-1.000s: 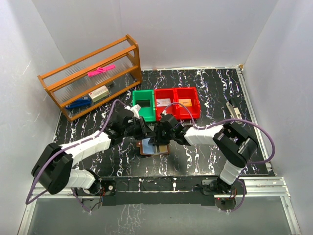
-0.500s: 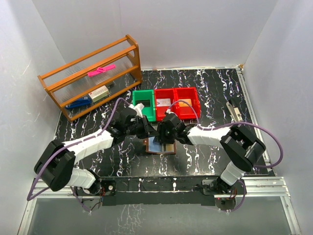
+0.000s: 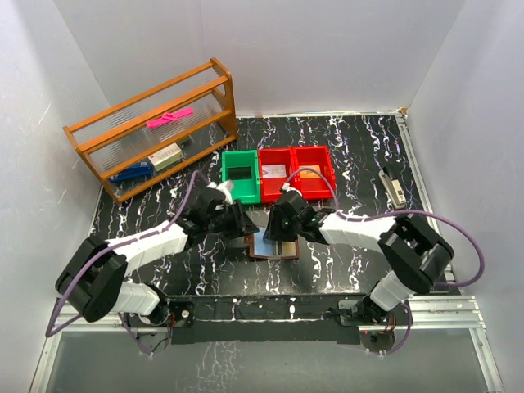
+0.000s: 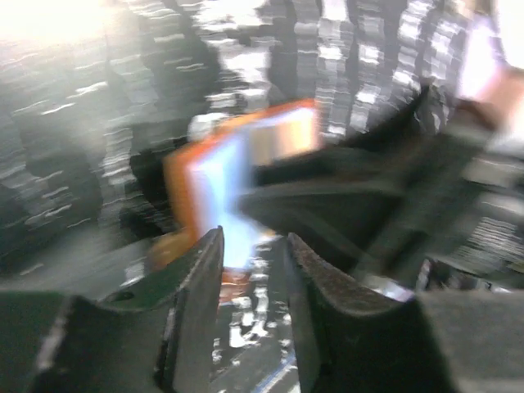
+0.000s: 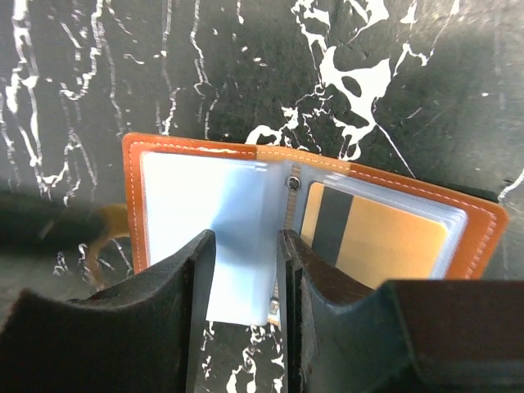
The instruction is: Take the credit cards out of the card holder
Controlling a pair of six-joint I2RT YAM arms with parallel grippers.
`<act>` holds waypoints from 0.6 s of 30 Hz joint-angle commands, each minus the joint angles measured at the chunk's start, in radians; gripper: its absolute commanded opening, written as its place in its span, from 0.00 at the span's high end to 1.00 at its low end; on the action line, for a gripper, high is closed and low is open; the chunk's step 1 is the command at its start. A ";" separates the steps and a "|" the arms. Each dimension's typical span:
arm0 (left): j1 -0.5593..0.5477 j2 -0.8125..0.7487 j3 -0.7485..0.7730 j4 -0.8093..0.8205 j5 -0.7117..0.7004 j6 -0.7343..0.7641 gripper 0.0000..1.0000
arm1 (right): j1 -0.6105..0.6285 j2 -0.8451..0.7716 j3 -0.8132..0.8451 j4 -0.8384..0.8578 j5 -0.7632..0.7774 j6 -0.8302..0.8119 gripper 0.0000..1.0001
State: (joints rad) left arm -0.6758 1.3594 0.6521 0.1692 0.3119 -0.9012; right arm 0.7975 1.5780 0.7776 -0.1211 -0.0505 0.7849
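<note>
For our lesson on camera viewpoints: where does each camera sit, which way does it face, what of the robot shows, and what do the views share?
Top external: above and behind the bases, looking down on the table; left arm and right arm show whole.
Left wrist: on the left arm, blurred, looking past the left tool at the card holder.
Right wrist: on the right arm, looking straight down past the right tool onto the open card holder.
Shared: all three show the card holder.
</note>
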 commanded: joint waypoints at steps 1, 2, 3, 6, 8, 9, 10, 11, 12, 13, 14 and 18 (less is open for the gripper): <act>0.052 -0.076 -0.135 -0.158 -0.229 -0.009 0.60 | -0.013 -0.107 -0.014 0.081 -0.029 0.005 0.64; 0.054 -0.104 -0.138 -0.162 -0.237 -0.012 0.56 | -0.016 -0.104 -0.018 0.083 -0.030 0.009 0.64; 0.054 -0.128 -0.141 -0.166 -0.243 -0.012 0.53 | -0.020 -0.101 -0.021 0.086 -0.031 0.013 0.64; 0.057 -0.149 -0.133 -0.165 -0.216 0.011 0.49 | -0.028 -0.097 -0.031 0.112 -0.058 0.017 0.64; 0.058 -0.146 -0.116 -0.149 -0.191 0.024 0.48 | -0.029 -0.096 -0.032 0.116 -0.062 0.022 0.64; 0.057 -0.151 -0.107 -0.138 -0.183 0.019 0.48 | -0.029 -0.096 -0.033 0.116 -0.061 0.024 0.64; 0.056 -0.163 -0.100 -0.123 -0.175 0.014 0.48 | -0.029 -0.094 -0.034 0.115 -0.061 0.025 0.64; 0.056 -0.173 -0.092 -0.115 -0.172 0.011 0.48 | -0.028 -0.091 -0.034 0.115 -0.063 0.025 0.65; 0.056 -0.179 -0.076 -0.125 -0.174 0.013 0.48 | -0.028 -0.088 -0.034 0.115 -0.068 0.027 0.67; 0.056 -0.181 -0.054 -0.144 -0.178 0.023 0.48 | -0.030 -0.084 -0.035 0.112 -0.070 0.031 0.69; 0.056 -0.181 -0.035 -0.158 -0.176 0.034 0.48 | -0.030 -0.080 -0.034 0.107 -0.071 0.035 0.69; 0.056 -0.171 0.011 -0.181 -0.124 0.062 0.48 | -0.029 -0.113 -0.034 0.069 -0.020 0.043 0.71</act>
State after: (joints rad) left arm -0.6189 1.2060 0.6025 0.0101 0.1349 -0.8776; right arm 0.7715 1.4940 0.7513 -0.0673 -0.1112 0.8139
